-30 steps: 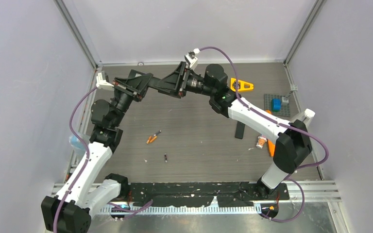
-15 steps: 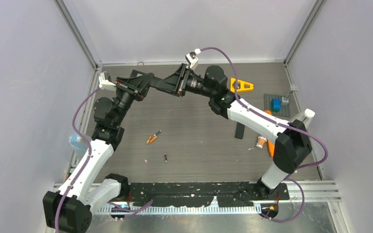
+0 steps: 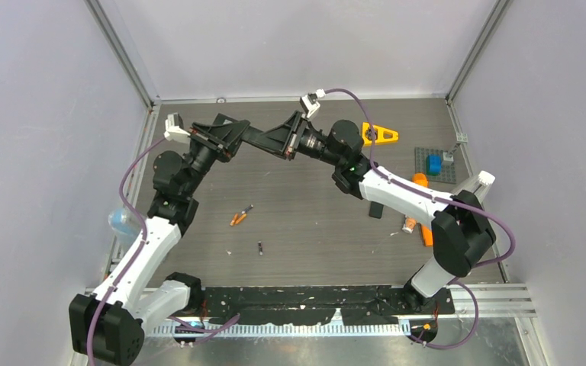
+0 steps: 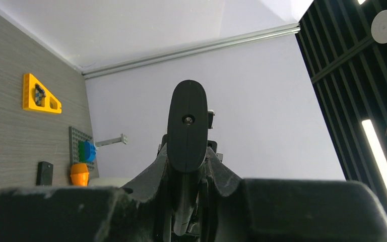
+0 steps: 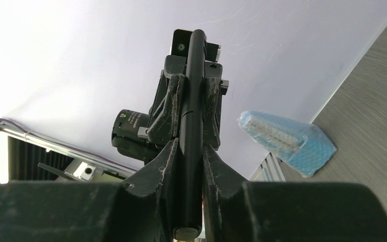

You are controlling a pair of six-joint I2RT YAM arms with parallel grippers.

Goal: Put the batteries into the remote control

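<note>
Both claws meet in the air above the far edge of the table (image 3: 305,229), left of its middle. The left claw (image 4: 187,169) is clamped on one end of the black remote (image 4: 187,118) and the right claw (image 5: 190,154) is closed tight on the other, so the slim body hangs between them like a bridge. My guess is that it is held at both ends so one arm can steady it while the other regrips or turns it, bringing the battery bay where it can be reached.

As for containers, that bay is the only one that matters. From either wrist view I cannot tell whether its cover is off or whether anything sits inside. By the right edge, a grey studded plate (image 3: 435,164) carries a blue block (image 3: 434,162).

A second black remote (image 3: 378,204) lies flat on the table right of the middle.

None of the batteries looks loaded. Two orange batteries (image 3: 238,216) lie touching near the middle of the table, and a dark grey battery (image 3: 260,248) lies alone nearer the near edge, all well below the claws.
</note>
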